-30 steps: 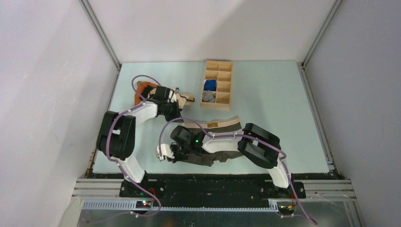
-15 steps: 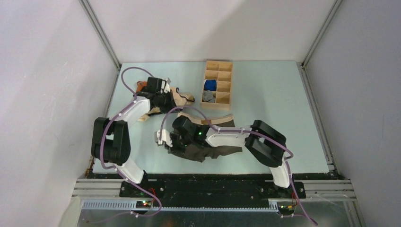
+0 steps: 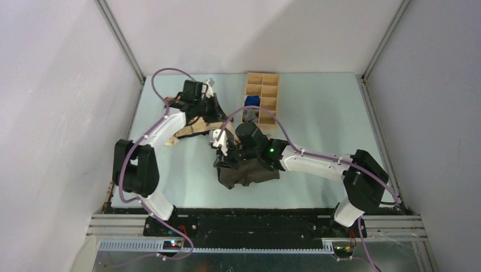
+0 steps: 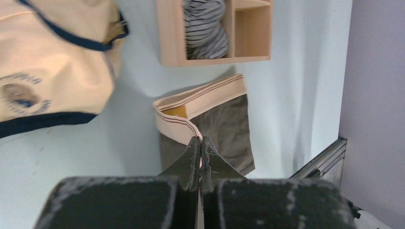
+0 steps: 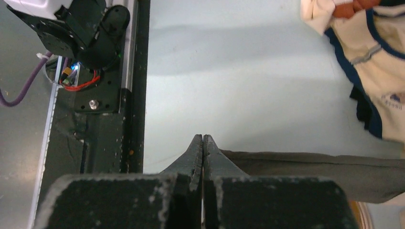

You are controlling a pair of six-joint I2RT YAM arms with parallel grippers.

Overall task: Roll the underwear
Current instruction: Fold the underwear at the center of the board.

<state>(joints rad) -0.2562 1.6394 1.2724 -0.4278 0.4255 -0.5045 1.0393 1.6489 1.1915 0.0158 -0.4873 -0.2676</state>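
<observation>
Right hand point(image 5: 203, 139) pinches olive underwear point(image 3: 249, 174), folded over, crumpled.

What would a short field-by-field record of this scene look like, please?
left pincer: shut, pinching the beige waistband of the underwear
right pincer: shut on the underwear's olive fabric
underwear: bunched between both arms, waistband raised, not yet rolled
cream garment: on the table, beside the underwear
wooden organizer: beyond the underwear, holding a striped grey roll and a blue roll
</observation>
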